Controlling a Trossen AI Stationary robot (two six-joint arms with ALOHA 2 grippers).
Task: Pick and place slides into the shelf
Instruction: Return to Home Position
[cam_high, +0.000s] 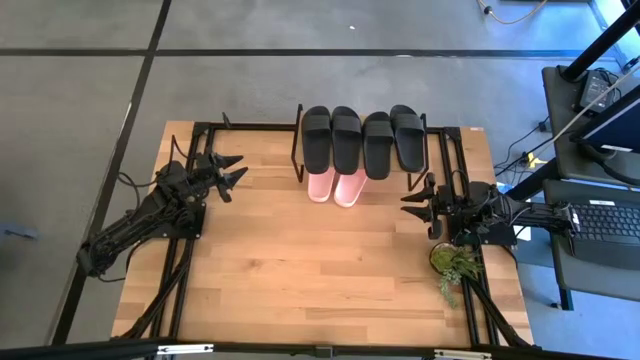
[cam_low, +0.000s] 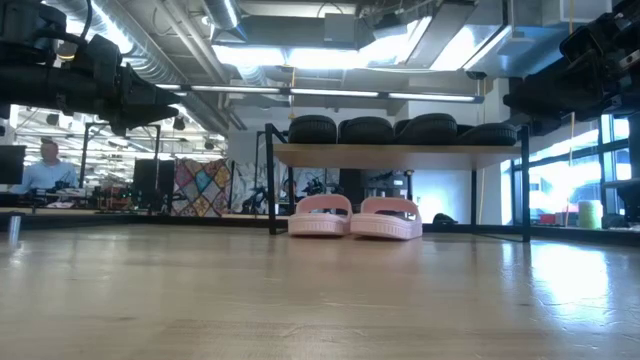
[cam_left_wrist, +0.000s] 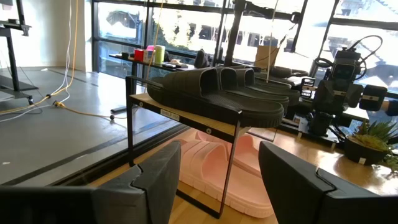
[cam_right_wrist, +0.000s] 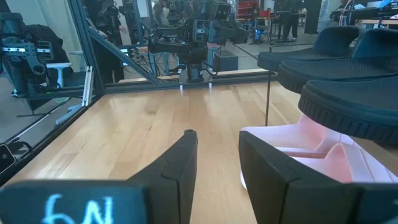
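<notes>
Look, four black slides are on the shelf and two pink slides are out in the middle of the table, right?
No. The pink slides are under the shelf, not out in the middle; the low view shows it. The four black slides are on the shelf.

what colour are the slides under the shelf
Pale pink; the slides show best in the low view.

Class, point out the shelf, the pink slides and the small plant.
shelf (cam_low: 400, 155), low view, front edge of top board.
pink slides (cam_low: 320, 206), low view, strap of the left-hand one.
small plant (cam_high: 451, 263), high view, its leaves.
</notes>
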